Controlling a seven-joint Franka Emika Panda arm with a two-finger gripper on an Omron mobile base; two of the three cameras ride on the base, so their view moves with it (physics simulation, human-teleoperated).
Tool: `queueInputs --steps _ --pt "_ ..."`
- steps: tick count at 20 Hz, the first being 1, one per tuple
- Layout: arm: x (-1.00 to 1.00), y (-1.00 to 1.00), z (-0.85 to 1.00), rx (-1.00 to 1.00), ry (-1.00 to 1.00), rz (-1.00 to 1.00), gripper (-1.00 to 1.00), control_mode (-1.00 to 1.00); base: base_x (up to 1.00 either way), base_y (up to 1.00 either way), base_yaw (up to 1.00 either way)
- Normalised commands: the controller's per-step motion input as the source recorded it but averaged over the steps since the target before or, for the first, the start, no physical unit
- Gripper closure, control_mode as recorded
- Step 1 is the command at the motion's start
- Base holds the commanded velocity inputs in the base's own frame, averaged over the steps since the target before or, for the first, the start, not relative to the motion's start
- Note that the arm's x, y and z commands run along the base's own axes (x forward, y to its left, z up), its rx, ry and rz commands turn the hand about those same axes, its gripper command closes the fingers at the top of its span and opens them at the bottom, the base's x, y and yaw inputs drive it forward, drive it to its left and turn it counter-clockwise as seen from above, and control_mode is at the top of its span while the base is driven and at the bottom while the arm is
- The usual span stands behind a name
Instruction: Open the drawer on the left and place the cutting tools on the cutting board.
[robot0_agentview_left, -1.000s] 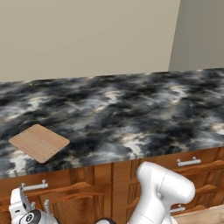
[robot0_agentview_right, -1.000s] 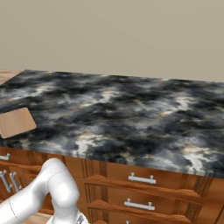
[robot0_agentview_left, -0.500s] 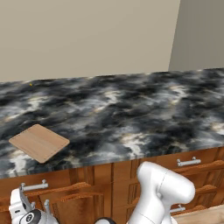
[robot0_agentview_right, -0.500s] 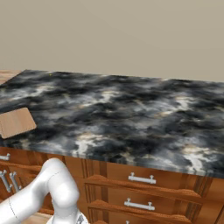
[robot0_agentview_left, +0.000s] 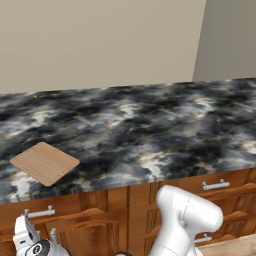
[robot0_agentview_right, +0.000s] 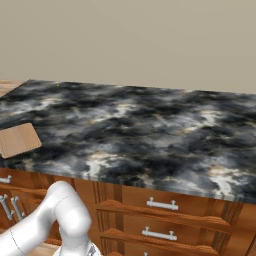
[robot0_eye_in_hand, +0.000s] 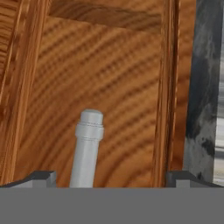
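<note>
The drawer (robot0_eye_in_hand: 100, 100) front's silver handle (robot0_eye_in_hand: 86, 148) stands between the released claw's (robot0_eye_in_hand: 111, 178) tips.

A rendered home kitchen. A long countertop of black, grey and white marbled stone (robot0_agentview_left: 150, 130) runs along a plain beige wall (robot0_agentview_left: 100, 40), which meets a greyer wall section (robot0_agentview_left: 230, 35) at the counter's far right end. Below the counter's front edge sit reddish-brown wooden cabinets, with stacked drawer fronts (robot0_agentview_right: 165, 220) carrying short horizontal silver bar handles (robot0_agentview_right: 161, 204), and, toward the counter's left end, doors with vertical silver handles (robot0_agentview_right: 11, 207). On the counter near its left end lies a thin light-tan wooden cutting board with rounded corners (robot0_agentview_left: 45, 162). Up close, the hand view shows a recessed wood-grain panel (robot0_eye_in_hand: 100, 96) with a silver bar handle (robot0_eye_in_hand: 87, 148) beside the counter's dark stone edge (robot0_eye_in_hand: 202, 87)
</note>
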Motion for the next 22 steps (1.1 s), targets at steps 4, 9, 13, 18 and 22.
queueInputs --steps 4,9,13,18,22 --pt "0.05 -0.24 -0.30 0.00 -0.05 0.00 -1.00 -1.00 0.00 0.00 0.00" --pt "0.19 -0.15 -0.29 0.00 -0.06 0.00 -1.00 -1.00 0.00 0.00 0.00" --pt "0.26 -0.13 -0.30 0.00 -0.05 0.00 -1.00 -1.00 0.00 0.00 0.00" --pt "0.21 -0.04 -0.37 0.00 -0.05 0.00 -1.00 -1.00 0.00 0.00 0.00" --pt "0.13 0.00 -0.52 0.00 -0.05 0.00 -1.00 -1.00 0.00 0.00 0.00"
